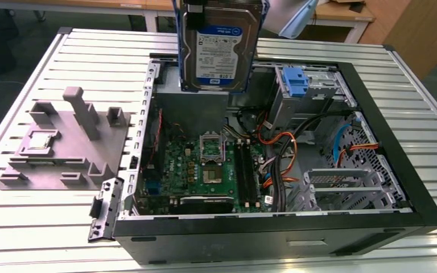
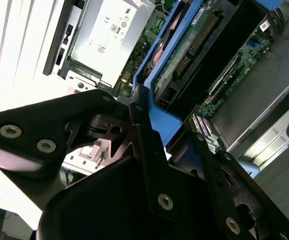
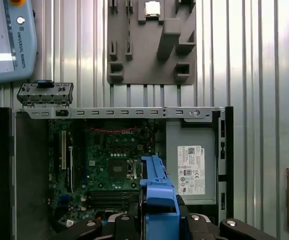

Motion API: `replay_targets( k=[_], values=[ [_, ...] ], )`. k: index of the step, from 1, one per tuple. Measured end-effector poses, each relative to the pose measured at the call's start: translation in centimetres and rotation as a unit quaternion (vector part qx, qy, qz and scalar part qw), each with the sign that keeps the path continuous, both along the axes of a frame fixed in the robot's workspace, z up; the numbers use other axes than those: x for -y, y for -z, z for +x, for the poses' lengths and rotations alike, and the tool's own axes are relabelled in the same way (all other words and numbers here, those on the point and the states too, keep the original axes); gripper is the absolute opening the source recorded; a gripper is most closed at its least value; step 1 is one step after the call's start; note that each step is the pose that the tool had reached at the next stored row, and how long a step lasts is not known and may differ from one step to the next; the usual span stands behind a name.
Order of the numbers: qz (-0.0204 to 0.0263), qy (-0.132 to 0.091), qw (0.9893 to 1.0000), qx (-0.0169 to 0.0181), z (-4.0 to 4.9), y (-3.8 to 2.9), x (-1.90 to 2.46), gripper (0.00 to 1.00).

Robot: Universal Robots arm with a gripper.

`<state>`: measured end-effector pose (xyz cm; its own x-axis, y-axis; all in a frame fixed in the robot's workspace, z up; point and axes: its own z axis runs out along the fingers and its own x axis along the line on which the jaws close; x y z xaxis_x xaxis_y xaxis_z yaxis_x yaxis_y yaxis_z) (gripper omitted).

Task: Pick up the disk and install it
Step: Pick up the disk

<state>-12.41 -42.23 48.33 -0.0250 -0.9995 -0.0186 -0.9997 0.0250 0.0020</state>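
Gripper jaws are clamped on the disk's flat faces. I hold it upright, well above the open PC case. I'd go slow, keep the grip square, and stay clear of the case walls & cables inside. Disk: flat rect., silver metal, blue-white label.
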Motion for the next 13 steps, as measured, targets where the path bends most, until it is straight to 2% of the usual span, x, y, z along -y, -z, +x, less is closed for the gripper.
replay_targets(
  k=[6,13],
  values=[
    [0.0,0.0,1.0,0.0,0.13,0.1,0.51,0.36],
    [0.0,0.0,1.0,0.0,0.94,0.14,0.66,0.36]
  ],
)
